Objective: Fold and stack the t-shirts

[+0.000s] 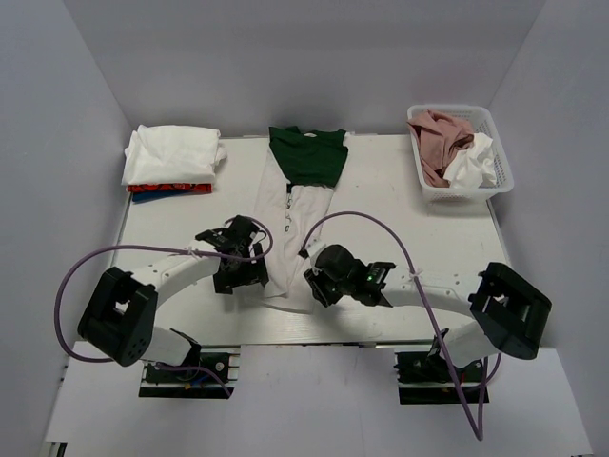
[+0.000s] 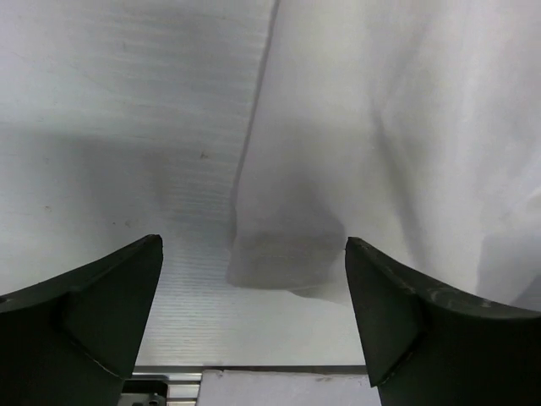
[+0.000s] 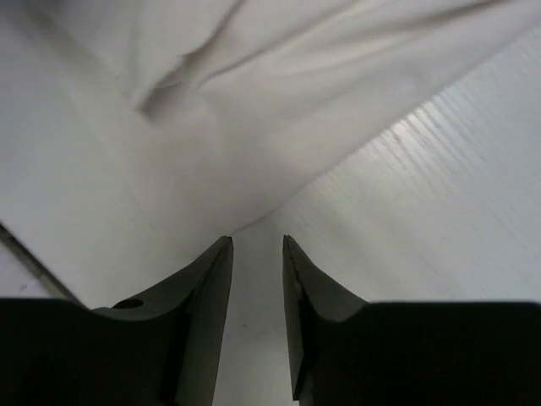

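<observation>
A stack of folded shirts (image 1: 171, 154) sits at ten o'clock. The left gripper (image 2: 254, 249) gapes wide around the near corner of the white shirt (image 1: 287, 224), a limp strip lying mid-table. It looks light and soft, best pinched at the hem corners. The right gripper (image 3: 258, 241) is nearly closed at the shirt's edge; I cannot tell whether it nips cloth. A basket (image 1: 490, 119) stands at two o'clock.
</observation>
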`<state>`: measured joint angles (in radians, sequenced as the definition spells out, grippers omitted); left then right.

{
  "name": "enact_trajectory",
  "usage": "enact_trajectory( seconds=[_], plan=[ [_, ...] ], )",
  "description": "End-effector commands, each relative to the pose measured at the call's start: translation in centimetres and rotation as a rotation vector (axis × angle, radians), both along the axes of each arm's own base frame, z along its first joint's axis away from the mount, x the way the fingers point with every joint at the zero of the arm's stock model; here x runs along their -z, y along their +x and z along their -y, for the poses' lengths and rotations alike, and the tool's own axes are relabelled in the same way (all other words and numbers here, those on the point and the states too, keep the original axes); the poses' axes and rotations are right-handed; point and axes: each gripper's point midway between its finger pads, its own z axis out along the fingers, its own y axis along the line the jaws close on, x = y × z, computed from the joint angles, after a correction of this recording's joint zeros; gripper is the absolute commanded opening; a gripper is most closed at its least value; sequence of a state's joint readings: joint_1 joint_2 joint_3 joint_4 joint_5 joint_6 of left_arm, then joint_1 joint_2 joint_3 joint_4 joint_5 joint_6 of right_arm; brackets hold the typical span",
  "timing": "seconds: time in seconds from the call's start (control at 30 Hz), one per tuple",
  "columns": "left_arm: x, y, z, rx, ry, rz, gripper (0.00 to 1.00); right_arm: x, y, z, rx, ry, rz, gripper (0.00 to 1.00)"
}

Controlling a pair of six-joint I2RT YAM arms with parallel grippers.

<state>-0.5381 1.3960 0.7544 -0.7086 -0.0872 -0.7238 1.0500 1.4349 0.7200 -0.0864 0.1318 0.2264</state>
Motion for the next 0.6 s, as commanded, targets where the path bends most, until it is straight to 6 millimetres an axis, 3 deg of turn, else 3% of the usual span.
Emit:
enact_trajectory(
  seconds=[0.0,0.07,0.17,0.37,0.5,0.53,0.57],
  plan=[
    [-2.8,1.5,1.0,0.017,-0.034,0.063,1.0,-2.2,-1.3,-3.3,-0.181,0.101,0.032,0.37],
    [-3.4,2.0,1.0,0.026,-0.034,0.088,1.0,-2.0,-2.6,-3.9,-0.282,0.105,0.021,0.47],
    [-4.8,2.6,1.0,0.019,-0.037,0.127,1.0,-1.2,-3.6,-4.5,-0.35,0.079,0.017,0.53],
    [-6.2,3.3,1.2,0.024,-0.052,0.176,1.0,1.5,-2.1,-4.2,-0.275,-0.039,0.048,0.55],
    [-6.4,3.2,1.3,0.045,-0.062,0.189,1.0,2.5,-1.4,-2.7,-0.175,-0.091,0.049,0.19],
    [-6.6,3.1,2.1,0.074,-0.102,0.185,1.0,3.0,-1.7,-1.6,-0.15,-0.1,0.036,0.08],
    [-6.5,3.2,2.8,0.13,-0.129,0.194,1.0,3.0,-1.9,-1.3,-0.143,-0.098,0.033,0.05]
  ],
)
